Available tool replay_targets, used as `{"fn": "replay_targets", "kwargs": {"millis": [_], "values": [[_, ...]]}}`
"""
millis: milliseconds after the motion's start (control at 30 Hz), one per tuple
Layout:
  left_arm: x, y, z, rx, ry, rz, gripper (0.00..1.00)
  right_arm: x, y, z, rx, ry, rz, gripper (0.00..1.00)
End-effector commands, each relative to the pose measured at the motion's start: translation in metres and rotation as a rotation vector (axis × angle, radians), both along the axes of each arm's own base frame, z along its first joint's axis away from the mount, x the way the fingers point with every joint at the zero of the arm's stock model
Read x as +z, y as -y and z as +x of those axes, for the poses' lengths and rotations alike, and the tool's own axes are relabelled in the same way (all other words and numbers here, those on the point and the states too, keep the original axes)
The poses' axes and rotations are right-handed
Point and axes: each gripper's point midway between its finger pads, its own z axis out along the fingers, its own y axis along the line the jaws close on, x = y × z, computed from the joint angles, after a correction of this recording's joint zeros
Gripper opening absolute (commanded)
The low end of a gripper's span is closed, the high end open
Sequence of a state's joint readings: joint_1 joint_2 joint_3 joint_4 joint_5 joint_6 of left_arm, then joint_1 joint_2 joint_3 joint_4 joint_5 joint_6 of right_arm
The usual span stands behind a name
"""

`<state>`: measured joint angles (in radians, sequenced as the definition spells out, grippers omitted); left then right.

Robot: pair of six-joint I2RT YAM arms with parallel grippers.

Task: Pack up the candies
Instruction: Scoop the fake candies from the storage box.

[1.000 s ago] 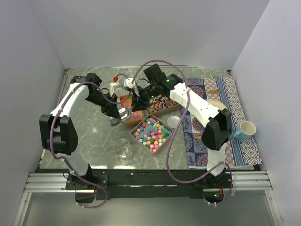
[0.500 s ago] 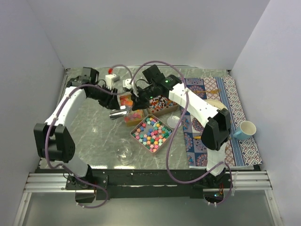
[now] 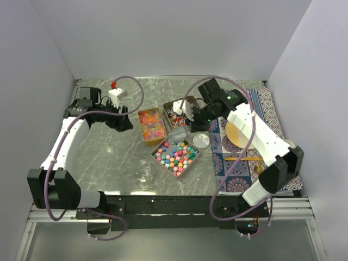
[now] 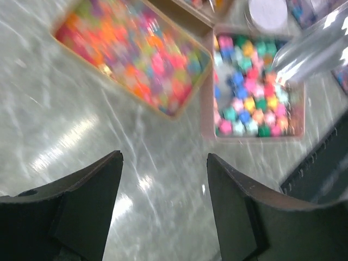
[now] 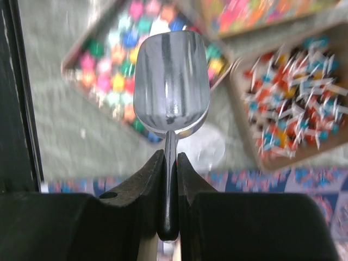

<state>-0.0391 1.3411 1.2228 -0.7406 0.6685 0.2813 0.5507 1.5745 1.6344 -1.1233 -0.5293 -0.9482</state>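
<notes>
Candies fill three bronze tins: orange-pink-yellow bits [image 3: 151, 124] [image 4: 130, 54], pastel stars [image 3: 175, 155] [image 4: 253, 89] [image 5: 111, 68], and twist-wrapped ones [image 3: 175, 110] [image 5: 293, 117]. My right gripper [image 3: 191, 117] [image 5: 170, 157] is shut on the handle of a metal scoop [image 5: 171, 87], which hangs empty above the star tin's edge and a round lid [image 5: 209, 149]. My left gripper [image 3: 122, 122] [image 4: 163, 163] is open over bare table, left of the tins, with nothing between its fingers.
A small clear glass jar [image 3: 144, 175] stands near the front, below the star tin. The round lid [image 3: 202, 140] lies by a patterned mat [image 3: 239, 163] on the right, which carries a wooden plate [image 3: 238, 131]. A blurred shiny shape [image 4: 315, 49] shows at the left wrist view's upper right.
The scoop passed from my left gripper to my right. The left gripper opened and drew back to the left; the right arm carried the scoop rightward, over the tins.
</notes>
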Motion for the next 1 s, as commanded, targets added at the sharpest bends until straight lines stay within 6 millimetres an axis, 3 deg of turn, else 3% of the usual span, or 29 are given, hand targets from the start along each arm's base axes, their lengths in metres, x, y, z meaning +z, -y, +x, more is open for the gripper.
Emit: {"fn": "replay_targets", "kwargs": {"millis": [0, 67, 133, 167, 233, 433, 600, 967], "values": [[-0.005, 0.004, -0.04, -0.155, -0.114, 0.009, 0.69, -0.01, 0.046, -0.022, 0.119, 0.097, -0.207, 0.0], [-0.012, 0.005, -0.048, -0.148, -0.155, 0.0, 0.72, -0.019, 0.059, -0.025, 0.163, 0.105, -0.304, 0.0], [-0.008, 0.003, -0.044, -0.116, -0.098, 0.003, 0.72, -0.028, 0.067, -0.024, 0.215, 0.138, -0.382, 0.0], [-0.016, 0.0, -0.045, -0.075, -0.115, 0.006, 0.72, -0.031, 0.069, -0.022, 0.233, 0.15, -0.406, 0.0], [-0.009, 0.0, -0.036, -0.036, -0.045, -0.005, 0.72, -0.036, 0.069, -0.016, 0.274, 0.171, -0.448, 0.0], [0.001, 0.011, -0.042, 0.004, -0.052, -0.111, 0.7, -0.037, 0.06, 0.008, 0.357, 0.23, -0.542, 0.0], [-0.009, 0.004, -0.052, 0.021, -0.035, -0.069, 0.7, -0.044, 0.051, 0.009, 0.446, 0.247, -0.589, 0.0], [-0.01, -0.002, -0.065, 0.047, -0.025, -0.067, 0.7, -0.099, 0.041, 0.005, 0.499, 0.158, -0.708, 0.0]]}}
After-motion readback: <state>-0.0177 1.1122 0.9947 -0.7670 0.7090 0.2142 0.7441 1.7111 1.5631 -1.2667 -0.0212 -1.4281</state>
